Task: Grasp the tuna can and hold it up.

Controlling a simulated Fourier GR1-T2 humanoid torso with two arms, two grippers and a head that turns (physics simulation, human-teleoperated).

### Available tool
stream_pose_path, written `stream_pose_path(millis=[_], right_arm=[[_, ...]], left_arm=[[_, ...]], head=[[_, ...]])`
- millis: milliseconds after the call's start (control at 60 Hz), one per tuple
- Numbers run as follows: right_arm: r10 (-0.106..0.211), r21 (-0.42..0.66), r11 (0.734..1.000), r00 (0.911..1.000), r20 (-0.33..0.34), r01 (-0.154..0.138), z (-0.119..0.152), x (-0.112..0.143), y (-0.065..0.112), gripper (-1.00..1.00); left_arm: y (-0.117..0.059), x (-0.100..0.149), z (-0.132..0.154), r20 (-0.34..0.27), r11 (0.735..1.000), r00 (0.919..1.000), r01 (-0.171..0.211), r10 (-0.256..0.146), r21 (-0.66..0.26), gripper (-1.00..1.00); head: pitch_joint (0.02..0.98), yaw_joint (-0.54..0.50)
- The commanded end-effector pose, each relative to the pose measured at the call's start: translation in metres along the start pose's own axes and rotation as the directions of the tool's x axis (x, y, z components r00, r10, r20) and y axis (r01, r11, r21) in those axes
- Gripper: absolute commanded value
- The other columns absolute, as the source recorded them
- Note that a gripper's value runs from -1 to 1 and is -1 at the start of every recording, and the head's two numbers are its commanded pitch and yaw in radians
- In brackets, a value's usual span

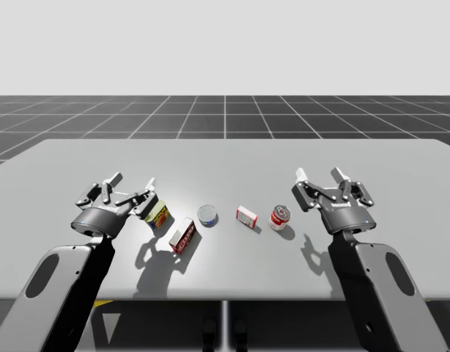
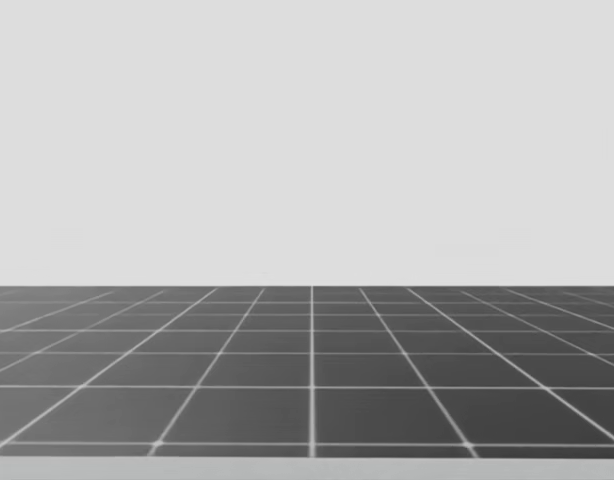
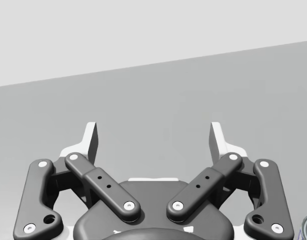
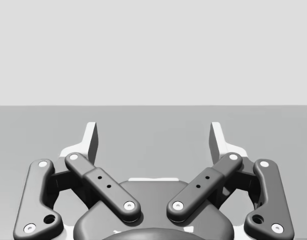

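A low, round tuna can (image 1: 207,215) stands flat on a grey bench (image 1: 225,161). Nothing touches it. It sits between the two grippers, nearer the left one.

The left gripper (image 1: 130,183) hovers with its fingers spread apart and nothing between them. The can is off to its right, beyond a yellow box (image 1: 159,214) that sits just beside that gripper. A red box (image 1: 182,235) lies near the can, on the side toward the robot.

Going from the can toward the right gripper (image 1: 320,176), which is also spread wide and empty, there is a small box (image 1: 246,217) and then a red can (image 1: 279,218).

Both grippers are raised above the bench, which looks like a ready pose before any reach. Their wide-set fingers would suit closing around the can's sides.

The labels show as patches of colour, and no writing can be read.
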Motion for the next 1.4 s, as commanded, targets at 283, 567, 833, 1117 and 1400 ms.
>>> stream_pose_path(millis=[283,567,833,1117,1400], right_arm=[[-0.043,0.001,0.999,0.999,-0.011,0.043,-0.001,0.004,-0.005,-1.0],[-0.034,0.0,0.999,0.9993,-0.018,0.034,-0.001,0.004,-0.005,-1.0],[-0.027,0.004,1.0,0.9994,-0.023,0.027,-0.001,0.005,-0.005,-1.0],[-0.018,0.003,1.0,0.9996,-0.024,0.018,-0.001,0.005,-0.004,-1.0],[-0.11,0.056,0.992,0.9912,-0.074,0.114,0.012,0.017,0.012,-1.0]], left_arm=[[0.001,0.0,0.0,0.004,1.0,1.0,0.0,0.0,0.006,-1.0],[0.001,0.0,-0.001,0.005,1.0,1.0,0.005,-0.005,0.009,-1.0],[0.001,0.001,-0.001,0.005,1.0,1.0,0.007,-0.007,0.007,-1.0],[0.001,0.001,-0.001,0.005,1.0,1.0,0.007,-0.007,0.005,-1.0],[0.001,0.001,-0.002,-0.001,1.0,1.0,0.002,-0.002,0.013,-1.0]], head=[[0.119,0.01],[0.373,0.0],[0.657,0.04],[0.801,0.09],[0.819,0.09]])
